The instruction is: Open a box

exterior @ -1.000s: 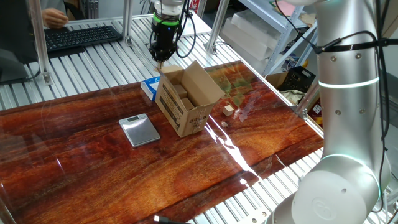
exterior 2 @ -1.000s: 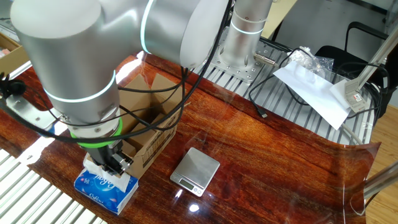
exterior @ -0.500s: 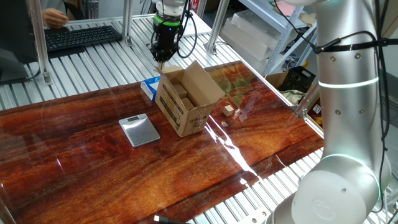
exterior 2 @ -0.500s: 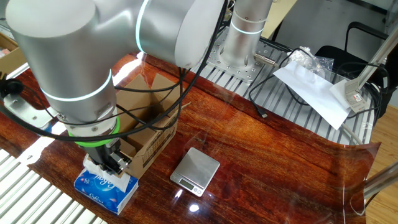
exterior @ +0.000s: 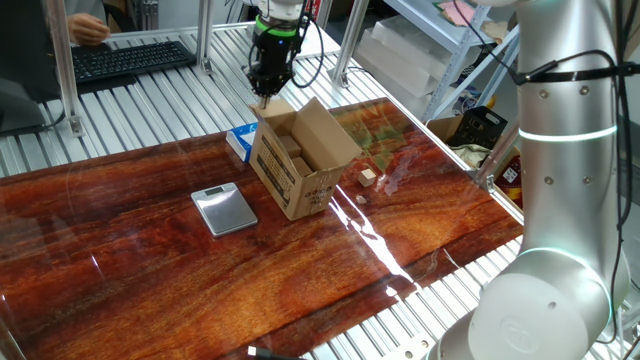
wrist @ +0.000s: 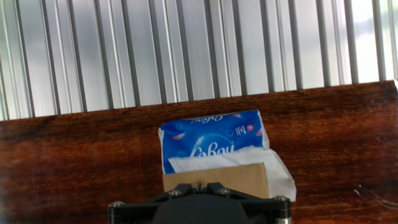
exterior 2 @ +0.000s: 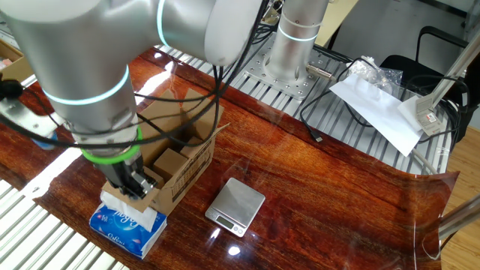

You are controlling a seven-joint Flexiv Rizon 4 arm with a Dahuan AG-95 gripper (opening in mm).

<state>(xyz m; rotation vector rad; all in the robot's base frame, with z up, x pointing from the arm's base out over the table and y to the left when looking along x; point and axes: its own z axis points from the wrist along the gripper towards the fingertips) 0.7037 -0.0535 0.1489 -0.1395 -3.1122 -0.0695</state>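
The box is a brown cardboard carton with dark print on its side. It stands tilted on the wooden table with its flaps raised, and smaller brown pieces lie inside it. My gripper hangs over the flap on the side of the blue packet, fingers pressed together. In the other fixed view the gripper sits right at that flap's edge, above the packet. The hand view shows the shut gripper at the bottom, with the cardboard flap just beyond the tips. I see nothing clamped between the fingers.
A blue-and-white tissue packet lies flat beside the box. A silver square scale sits in front of the box. A small wooden block lies to the box's right. Ribbed metal surface borders the table.
The arm has shifted slightly, carrying the gripper a little along and up over the box's flap. The box, packet and scale have stayed where they were.
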